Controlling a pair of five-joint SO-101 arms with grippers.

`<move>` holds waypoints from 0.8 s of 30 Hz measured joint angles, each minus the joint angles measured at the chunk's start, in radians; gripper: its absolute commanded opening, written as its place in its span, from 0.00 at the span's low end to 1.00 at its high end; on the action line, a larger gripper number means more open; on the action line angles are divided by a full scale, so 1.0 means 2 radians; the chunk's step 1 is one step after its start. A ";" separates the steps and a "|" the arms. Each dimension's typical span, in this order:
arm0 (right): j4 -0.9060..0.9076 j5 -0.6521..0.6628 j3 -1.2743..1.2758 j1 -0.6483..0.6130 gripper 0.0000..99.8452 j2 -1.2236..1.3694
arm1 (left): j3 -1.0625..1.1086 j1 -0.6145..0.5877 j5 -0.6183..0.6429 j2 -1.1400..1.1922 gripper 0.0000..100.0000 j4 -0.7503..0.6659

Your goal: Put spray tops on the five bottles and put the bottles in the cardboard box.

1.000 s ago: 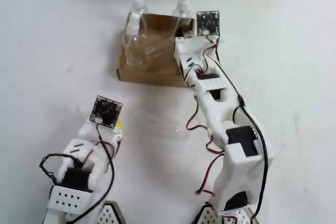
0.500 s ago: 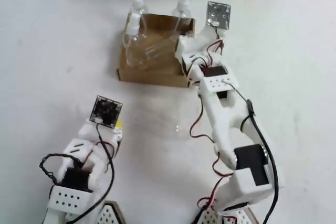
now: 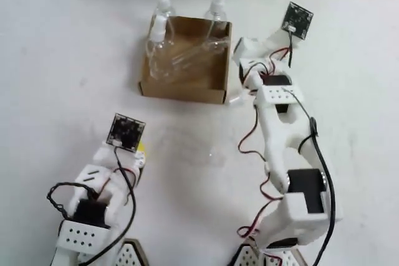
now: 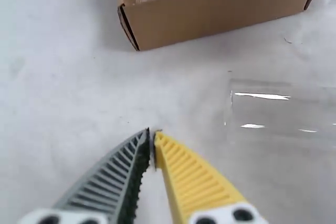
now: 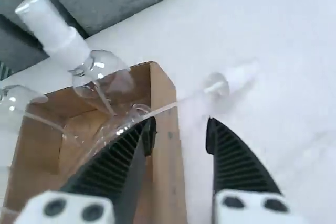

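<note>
At 12 o'clock, brown cardboard box (image 3: 181,91) of clear spray-topped bottles (image 3: 160,43), right claw (image 5: 179,124) parted at its 3 o'clock, left claw (image 4: 153,132) closed at 7 o'clock.

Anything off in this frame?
Yes: a loose spray top lies unmounted on the table, just outside the cardboard box. Inside the box, one tipped bottle lies slanted beside the upright bottles.

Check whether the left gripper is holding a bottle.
No, the left gripper is shut on nothing, its two fingers pressed together, and the clear bottle lies apart from it on the table.
</note>
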 measured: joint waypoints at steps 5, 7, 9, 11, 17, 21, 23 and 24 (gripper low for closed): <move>0.031 -0.028 -0.074 0.012 0.17 0.071 | 0.000 0.000 0.000 0.000 0.02 0.000; 0.047 -0.044 -0.111 0.016 0.17 0.106 | 0.000 0.000 0.000 0.000 0.02 0.000; 0.053 -0.052 -0.142 0.018 0.17 0.137 | 0.000 0.000 0.000 0.000 0.02 0.000; 0.053 -0.055 -0.164 0.018 0.17 0.163 | 0.000 0.000 0.000 0.000 0.02 0.000; 0.068 -0.110 -0.216 0.021 0.17 0.192 | 0.000 0.000 0.000 0.000 0.02 0.000; 0.099 -0.153 -0.245 0.037 0.17 0.193 | 0.000 0.000 0.000 0.000 0.02 0.000; 0.100 -0.167 -0.250 0.044 0.17 0.193 | 0.000 0.000 0.000 0.000 0.02 0.000; 0.100 -0.174 -0.252 0.045 0.17 0.193 | 0.000 0.000 0.000 0.000 0.02 0.000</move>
